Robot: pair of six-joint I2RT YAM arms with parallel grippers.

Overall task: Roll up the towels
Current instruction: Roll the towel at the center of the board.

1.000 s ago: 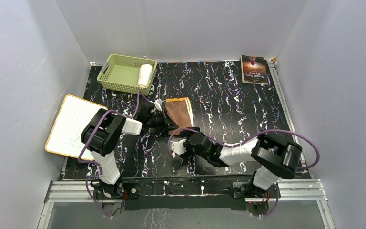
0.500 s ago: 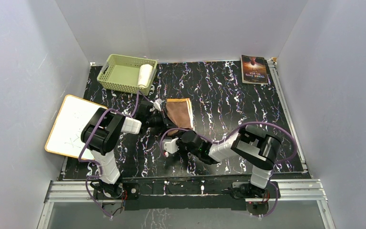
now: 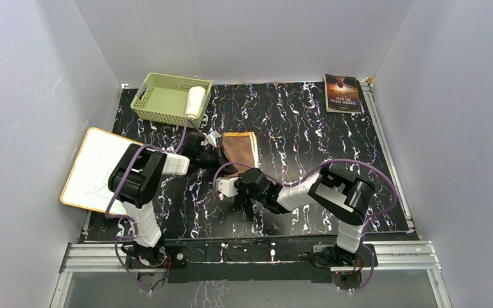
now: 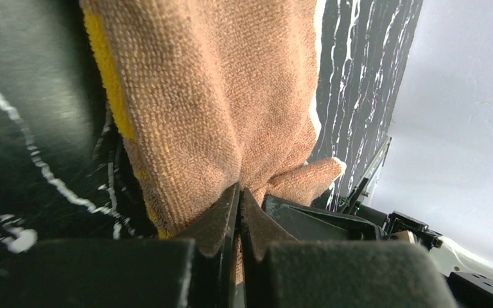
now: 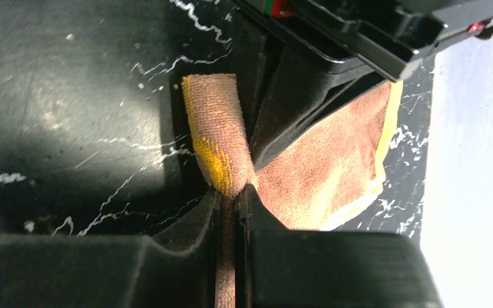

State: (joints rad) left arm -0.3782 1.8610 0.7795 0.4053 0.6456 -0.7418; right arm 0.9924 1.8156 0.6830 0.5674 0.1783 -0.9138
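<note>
Rolling of the brown towel seems just begun: its edge is clamped by left gripper and right gripper; coordinated tucking forward is needed next.

The rolled towel lies in the basket, far left — the flat towel before it, the book far right.

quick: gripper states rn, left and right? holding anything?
left gripper: closed, pinching an edge of the brown towel.
right gripper: closed, pinching a folded-over end of the same brown towel.
</note>
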